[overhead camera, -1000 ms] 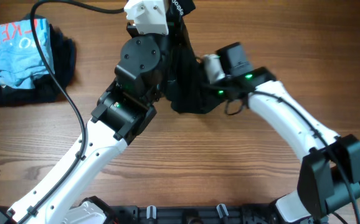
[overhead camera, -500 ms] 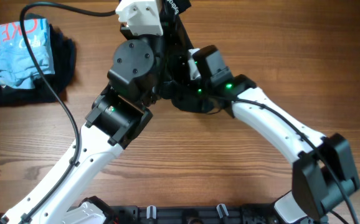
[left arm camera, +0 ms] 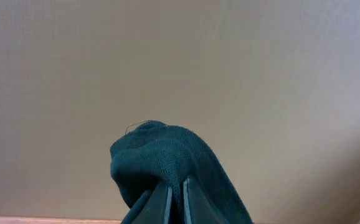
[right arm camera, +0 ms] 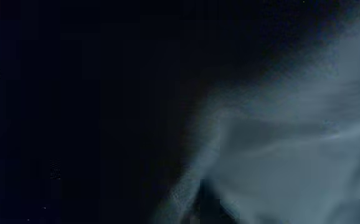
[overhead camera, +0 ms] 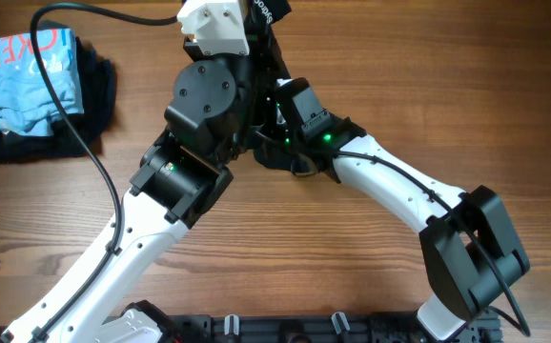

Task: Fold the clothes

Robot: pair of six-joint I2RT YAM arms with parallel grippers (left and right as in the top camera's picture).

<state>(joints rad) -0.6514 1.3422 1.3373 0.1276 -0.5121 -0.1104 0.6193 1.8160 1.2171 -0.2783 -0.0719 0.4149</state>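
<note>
At table (overhead camera: 352, 276), one black T-shirt (left arm camera: 167, 155), two arms (overhead camera: 142, 224)

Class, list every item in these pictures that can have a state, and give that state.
left end effector: shut on the black T-shirt.
black T-shirt: bunched, held up.
right end effector: closing, against the T-shirt's fabric; grip unseen.
light-blue garment: crumpled, unfolded, atop a dark pile.
</note>
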